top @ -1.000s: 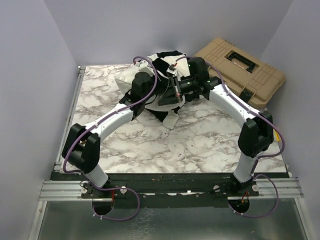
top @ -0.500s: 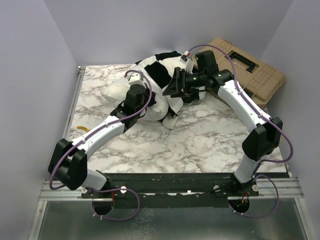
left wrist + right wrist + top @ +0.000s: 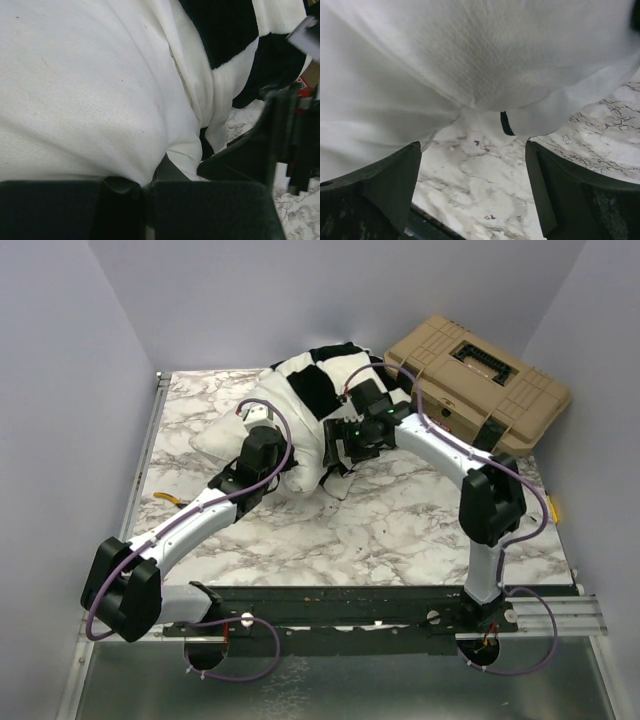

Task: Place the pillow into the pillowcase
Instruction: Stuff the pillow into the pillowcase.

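Pillow point(image 3: 218, 433) part-sleeved in pillowcase point(image 3: 320, 375), far side of surface point(image 3: 400, 510). Left claw point(image 3: 145, 187) pinched together on pillow cloth. Right claw point(image 3: 472, 150) spread apart, empty. Risk: the unheld case mouth slips and the pillow backs out.

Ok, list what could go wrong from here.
1. The right gripper stands open, holding nothing, so the pillowcase may slump off the pillow.
2. The left gripper, shut, seems to pinch only a small fold of pillow; pushing could bunch it or slip free.
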Robot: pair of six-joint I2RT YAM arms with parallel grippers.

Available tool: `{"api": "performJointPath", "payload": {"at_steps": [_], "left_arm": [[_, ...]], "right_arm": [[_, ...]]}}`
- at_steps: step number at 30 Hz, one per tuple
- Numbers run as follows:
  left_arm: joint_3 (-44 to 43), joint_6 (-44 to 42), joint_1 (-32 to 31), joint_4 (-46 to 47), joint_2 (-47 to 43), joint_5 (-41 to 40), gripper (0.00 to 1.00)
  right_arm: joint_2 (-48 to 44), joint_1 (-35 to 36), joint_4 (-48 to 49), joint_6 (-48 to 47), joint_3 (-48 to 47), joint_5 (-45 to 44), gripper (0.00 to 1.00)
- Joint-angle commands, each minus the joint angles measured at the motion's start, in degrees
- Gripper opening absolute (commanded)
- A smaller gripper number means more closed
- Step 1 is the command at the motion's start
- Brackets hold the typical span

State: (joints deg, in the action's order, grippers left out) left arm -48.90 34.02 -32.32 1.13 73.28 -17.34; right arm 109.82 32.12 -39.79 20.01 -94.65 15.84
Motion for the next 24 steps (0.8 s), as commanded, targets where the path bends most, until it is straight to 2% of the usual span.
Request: {"api": "performJointPath", "payload": {"at_steps": [1, 5, 7, 9, 10, 11, 12, 15, 17, 19, 21, 22, 24], "left_arm": [[-0.5, -0.4, 0.3, 0.6, -1.1, -0.4, 0.0], [-0.8, 0.1, 0.2, -0.1, -1.6, 0.4, 0.0], [-0.8, 0.2, 0.2, -0.2, -2.1, 0.7, 0.0], [-1.0, -0.1, 0.2, -0.2, -2.2, 1.2, 0.0], [-1.1, -0.3, 0.2, -0.2, -2.2, 1.4, 0.0], [-1.3, -0.4, 0.2, -0.3, -2.2, 1.6, 0.0], [-1.3, -0.4, 0.3, -0.3, -2.2, 1.7, 0.0], [-1.4, -0.1, 0.3, -0.3, -2.2, 1.9, 0.0], [-1.6, 0.3, 0.3, -0.1, -2.1, 1.9, 0.0], [-1.9, 0.2, 0.2, 1.0, -1.6, 2.0, 0.0], [-1.9, -0.1, 0.3, 4.2, -0.6, 2.6, 0.0], [-1.9, -0.2, 0.3, 6.4, 0.2, 3.1, 0.0], [-2.2, 0.3, 0.3, 11.6, 1.8, 4.4, 0.0]], "right_arm": [[3.0, 2.5, 2.2, -1.9, 1.6, -18.6, 0.9], [8.5, 2.3, 3.3, -3.4, -1.4, -28.3, 0.87], [11.0, 2.2, 2.7, -4.2, -4.4, -31.0, 0.81], [12.0, 1.8, 2.2, -4.3, -6.6, -31.9, 0.66], [11.6, 1.5, 2.9, -4.2, -6.6, -31.6, 0.53], [11.1, 1.1, 3.9, -4.1, -6.1, -30.8, 0.44], [10.6, 0.8, 5.1, -4.0, -5.4, -29.9, 0.41], [9.4, 0.1, 6.9, -4.9, -4.6, -26.6, 0.12], [7.9, -0.2, 6.2, -7.0, -5.3, -21.8, 0.01], [3.7, -0.2, 7.6, -9.8, -3.3, -12.8, 0.0], [-2.4, -0.2, 10.1, -11.8, -0.1, 0.4, 0.0], [-4.9, -0.3, 10.4, -11.7, 0.8, 3.9, 0.0], [-7.6, -0.1, 8.1, -10.7, 0.0, 17.6, 0.0]]}}
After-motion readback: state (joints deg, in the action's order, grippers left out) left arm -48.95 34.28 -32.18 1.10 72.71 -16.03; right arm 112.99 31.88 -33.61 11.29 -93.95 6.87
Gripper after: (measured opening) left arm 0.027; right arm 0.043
